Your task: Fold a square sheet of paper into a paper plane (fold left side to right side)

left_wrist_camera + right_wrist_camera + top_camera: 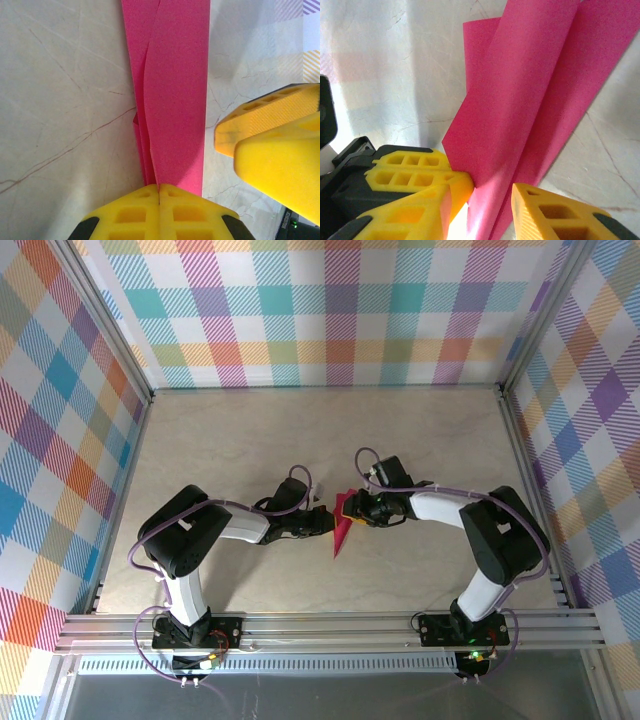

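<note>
Near you the table (250, 580) is free up to the tip of the paper plane (340, 535). It lies mid-table, far from the walls, long axis near-to-far, tip toward the bases. The left gripper (159, 189) is pressed together on its fold. The right gripper (492, 192) stands parted around a raised flap.

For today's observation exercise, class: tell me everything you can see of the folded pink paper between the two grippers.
The paper plane is thin, matte magenta-pink paper with no marks. It is folded into a long narrow strip of overlapping layers that tapers to a point. It lies on the pale marbled table with some flaps lifted. The left gripper is shut on the left edge. The right gripper straddles a raised flap, jaws apart.
</note>
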{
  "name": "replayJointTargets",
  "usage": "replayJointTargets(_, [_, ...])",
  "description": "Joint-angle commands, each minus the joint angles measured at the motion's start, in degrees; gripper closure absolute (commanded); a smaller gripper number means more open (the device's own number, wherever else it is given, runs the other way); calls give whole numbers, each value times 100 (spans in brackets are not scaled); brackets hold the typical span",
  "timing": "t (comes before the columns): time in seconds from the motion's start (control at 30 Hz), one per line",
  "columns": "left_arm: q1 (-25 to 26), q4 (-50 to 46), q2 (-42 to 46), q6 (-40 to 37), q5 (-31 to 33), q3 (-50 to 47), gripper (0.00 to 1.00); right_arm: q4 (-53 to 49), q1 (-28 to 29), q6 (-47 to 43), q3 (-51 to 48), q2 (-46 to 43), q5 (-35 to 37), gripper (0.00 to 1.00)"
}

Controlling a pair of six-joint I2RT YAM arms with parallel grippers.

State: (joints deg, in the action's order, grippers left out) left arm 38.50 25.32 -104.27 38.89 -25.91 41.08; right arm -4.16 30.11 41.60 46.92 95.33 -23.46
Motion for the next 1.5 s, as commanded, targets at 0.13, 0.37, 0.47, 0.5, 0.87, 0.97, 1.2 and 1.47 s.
replayJointTargets(0.13, [78,-546,-298,-310,519,3,100,-415,4,-230,375,-22,58,65])
replayJointTargets(0.37, [105,-537,-301,-356,491,29,95,-544,4,-309,682,260,169,65])
replayJointTargets(0.47, [114,-546,-307,-365,477,40,93,-531,3,-315,787,396,167,65])
replayJointTargets(0.5, [114,-554,-315,-365,482,48,92,-540,4,-313,833,439,150,65])
replayJointTargets(0.87, [127,-633,-365,-374,508,109,84,-649,13,-349,952,559,259,66])
replayJointTargets(0.97, [137,-667,-375,-382,525,125,84,-638,13,-340,938,542,277,66])
replayJointTargets(1.2, [131,-744,-384,-357,609,141,84,-687,13,-352,903,599,307,66])
replayJointTargets(1.47, [140,-801,-410,-339,658,172,84,-813,13,-357,859,628,436,66])
